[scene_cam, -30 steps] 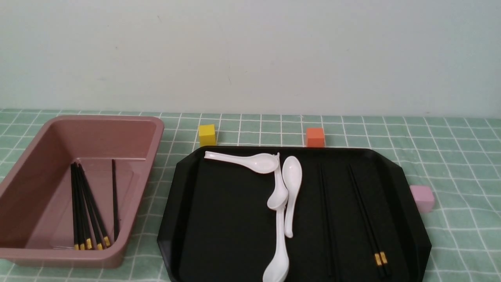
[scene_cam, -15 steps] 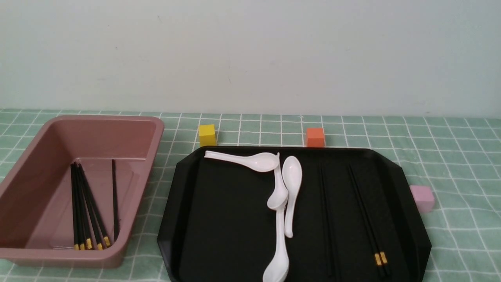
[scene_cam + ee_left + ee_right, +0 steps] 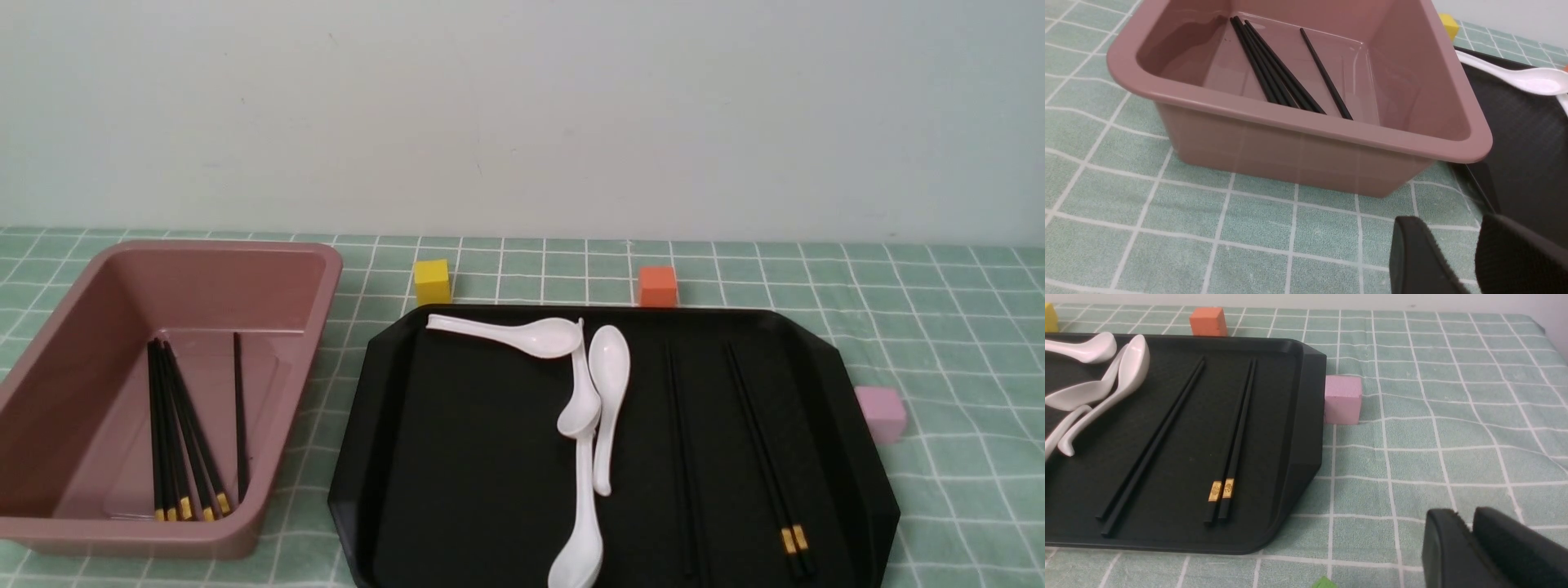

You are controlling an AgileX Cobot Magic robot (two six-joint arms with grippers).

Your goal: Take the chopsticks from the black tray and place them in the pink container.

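Chopsticks [image 3: 1235, 445] in black tray [image 3: 1274, 514], apart from right pincer [image 3: 1451, 512]

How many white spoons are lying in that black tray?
4 white spoons: one lies along the far rim; one runs from its bowl toward the tray's middle; one is just right of that; one reaches nearest us.

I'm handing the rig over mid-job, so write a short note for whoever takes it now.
Left gripper: open, empty.
Right gripper: slightly open, empty.
Done: several thin black chopsticks lie in the deep dusty-pink plastic container, on the left.
Left: four black chopsticks in the glossy black tray, two gold-banded, two without visible bands.
White spoons share the tray; leave them.
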